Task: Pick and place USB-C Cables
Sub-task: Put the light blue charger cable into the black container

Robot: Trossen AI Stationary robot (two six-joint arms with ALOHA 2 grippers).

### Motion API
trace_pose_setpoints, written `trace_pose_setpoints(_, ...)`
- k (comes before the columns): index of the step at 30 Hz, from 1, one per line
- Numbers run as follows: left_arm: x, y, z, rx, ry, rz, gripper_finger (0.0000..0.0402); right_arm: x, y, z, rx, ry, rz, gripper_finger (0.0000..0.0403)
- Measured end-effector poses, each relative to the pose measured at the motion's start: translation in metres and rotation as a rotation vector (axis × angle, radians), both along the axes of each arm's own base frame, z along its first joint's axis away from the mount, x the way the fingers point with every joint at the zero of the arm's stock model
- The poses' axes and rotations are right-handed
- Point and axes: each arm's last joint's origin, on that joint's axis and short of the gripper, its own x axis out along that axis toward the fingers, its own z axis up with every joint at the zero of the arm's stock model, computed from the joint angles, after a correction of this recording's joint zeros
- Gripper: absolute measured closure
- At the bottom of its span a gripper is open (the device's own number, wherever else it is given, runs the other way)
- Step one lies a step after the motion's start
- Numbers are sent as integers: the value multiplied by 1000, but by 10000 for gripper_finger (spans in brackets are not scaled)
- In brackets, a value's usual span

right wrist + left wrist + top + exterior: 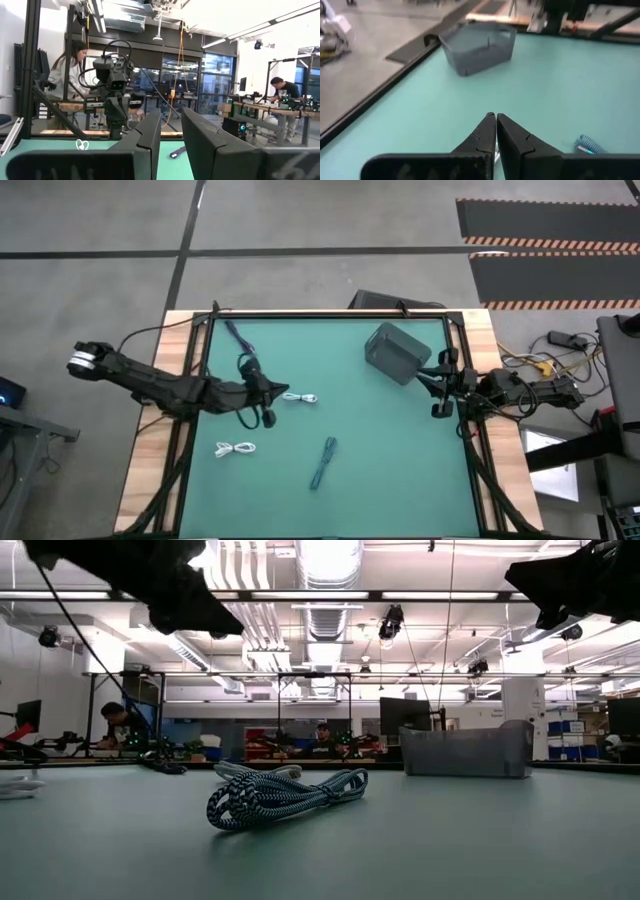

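In the high view, one white cable bundle (301,397) lies on the green mat just right of my left gripper (278,392). That gripper is shut and hangs above the mat (495,116). A second white bundle (235,448) lies nearer the near edge. The teal bundle (323,462) lies near the middle and fills the front of the low view (285,795). A dark blue cable (238,338) lies toward the far left corner. The grey bin (392,350) stands at the far right. My right gripper (425,383) is open (171,116) beside the bin, at the right edge.
A black frame rail (330,313) and wooden borders surround the mat. Black robot wiring runs along the left arm. In the room beyond the table, people sit at benches (70,75). Open mat lies between the bin and the cables (380,430).
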Motion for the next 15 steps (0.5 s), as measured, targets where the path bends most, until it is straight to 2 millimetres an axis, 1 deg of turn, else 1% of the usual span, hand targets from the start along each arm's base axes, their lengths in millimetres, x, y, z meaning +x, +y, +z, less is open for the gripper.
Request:
trace_pose_setpoints(5, 20, 4, 9, -23, 78, -22, 402, 0, 0, 0, -6, 1, -2, 335)
trace_pose_setpoints(9, 36, 13, 17, -73, 152, -65, 402, 0, 0, 0, -9, 2, -3, 335)
trace_pose_setpoints(12, 46, 20, 18, -103, 228, -80, 402, 0, 0, 0, -11, 2, -4, 335)
trace_pose_setpoints(15, 53, 27, 14, -122, 323, -77, 402, 0, 0, 0, -22, 4, -8, 335)
